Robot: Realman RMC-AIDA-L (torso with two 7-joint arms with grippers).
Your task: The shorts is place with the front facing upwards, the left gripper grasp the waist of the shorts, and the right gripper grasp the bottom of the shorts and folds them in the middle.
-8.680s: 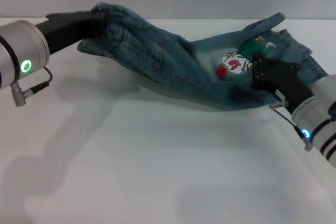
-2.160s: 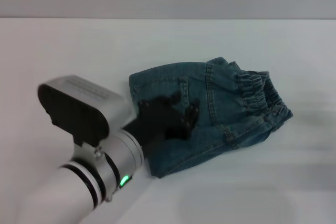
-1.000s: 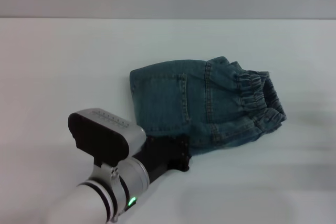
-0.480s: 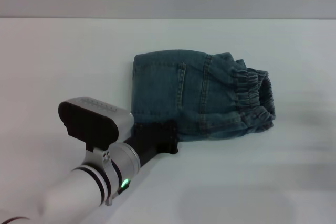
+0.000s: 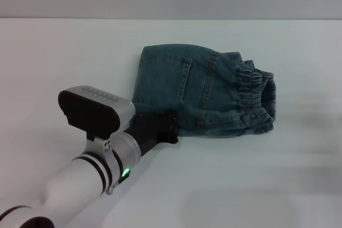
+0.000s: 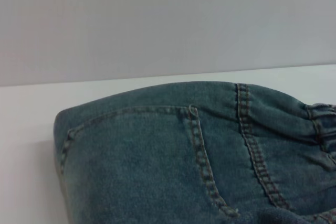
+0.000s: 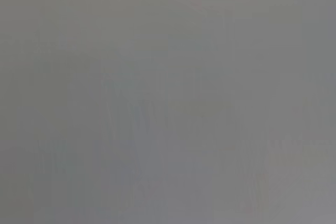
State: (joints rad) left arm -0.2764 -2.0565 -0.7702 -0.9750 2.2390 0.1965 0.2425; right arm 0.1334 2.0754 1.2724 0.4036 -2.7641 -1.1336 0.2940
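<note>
Nearest in the head view, the left arm [image 5: 80, 185] rises from the near left corner, a silver-white cylinder with black bands and a small green light, and reaches up and to the right across the white table [image 5: 64, 57]. A black-faced box sits on top of its wrist. At its end, the left gripper [image 5: 160, 127] is a black claw lying against the near left corner of the shorts [image 5: 203, 92]; its tips meet the denim edge there, but whether they are spread or pressed together on the cloth cannot be told. Beyond it, the shorts lie folded into a compact bundle at the middle of the table, slightly right of centre. The flat denim panel with a stitched patch pocket [image 5: 160, 78] forms the left part of the bundle, and the waist [image 5: 256, 97], a gathered, ruffled band, curls round the right end. The left wrist view looks low across the same denim, showing the pocket seam and a double-stitched seam running over the fold, with the gathered band at one edge. The right gripper appears in no view; the right wrist view shows only a plain grey field.
</note>
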